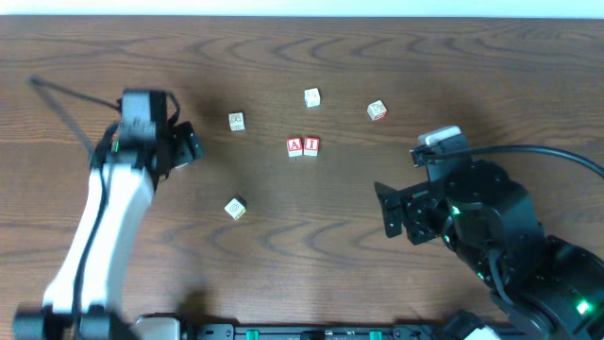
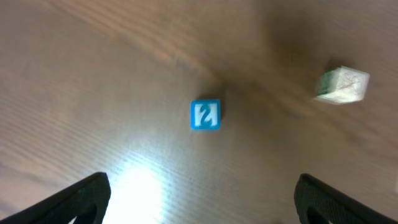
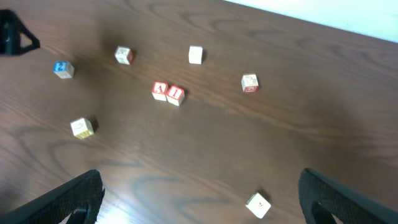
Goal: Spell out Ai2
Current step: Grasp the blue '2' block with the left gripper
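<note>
Dark wood-grain table (image 1: 302, 269) carries the word two-thirds built: the A block (image 1: 295, 146) and the I block (image 1: 311, 145) sit touching, side by side, red letters up. What is missing is the blue 2 block (image 2: 205, 115). It lies flat on the wood, digit up, ahead of the left gripper (image 2: 202, 186) and almost centred on the gap between its fingers, though not yet inside it. Those jaws stand wide apart and empty. Further out, to the right of the left jaws, a pale block (image 2: 342, 85) with greenish print lies well apart from the 2.

The right gripper (image 3: 199, 186) is likewise spread wide and holds nothing. The lettered pair lies well ahead of it, a little left of centre, and the 2 sits far out to its left. A stray block (image 3: 258, 204) lies close before the right jaws, right of centre.

My reading: the step in hand is fetching the 2 with the left arm. The next move calls for a straight descent so the fingers straddle the block, then a close on two opposite faces. After that comes a carry across to set it just beside the I, on the side away from the A — digit up and in line — without nudging the pair.
</note>
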You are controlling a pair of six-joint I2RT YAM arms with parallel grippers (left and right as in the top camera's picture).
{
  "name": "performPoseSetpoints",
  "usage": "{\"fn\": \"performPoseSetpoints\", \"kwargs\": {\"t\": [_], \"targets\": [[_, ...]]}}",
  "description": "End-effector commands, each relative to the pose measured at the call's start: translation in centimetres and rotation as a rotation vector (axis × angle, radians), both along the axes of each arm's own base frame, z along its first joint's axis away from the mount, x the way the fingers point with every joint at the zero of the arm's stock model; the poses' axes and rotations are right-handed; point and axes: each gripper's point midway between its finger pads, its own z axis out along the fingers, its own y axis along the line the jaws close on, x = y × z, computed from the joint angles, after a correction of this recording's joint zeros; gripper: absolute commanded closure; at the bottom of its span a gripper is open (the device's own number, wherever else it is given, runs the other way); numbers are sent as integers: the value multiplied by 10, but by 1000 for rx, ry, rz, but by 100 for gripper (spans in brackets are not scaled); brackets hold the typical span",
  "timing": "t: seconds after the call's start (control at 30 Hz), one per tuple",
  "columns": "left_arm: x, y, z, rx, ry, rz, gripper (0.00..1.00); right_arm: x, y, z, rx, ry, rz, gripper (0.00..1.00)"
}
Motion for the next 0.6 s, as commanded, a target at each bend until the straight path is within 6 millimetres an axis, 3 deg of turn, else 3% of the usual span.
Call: {"fn": "performPoseSetpoints", "kwargs": {"t": [0.0, 0.27, 0.57], "targets": [[22, 3, -6, -11, 64, 52, 4, 4, -9, -5, -41, 6, -29, 1], [43, -2, -57, -92, 224, 91, 4, 7, -24, -17, -79, 59, -85, 1], [37, 9, -101, -177, 335, 162, 0, 12, -42, -22, -95, 88, -156, 1]]}}
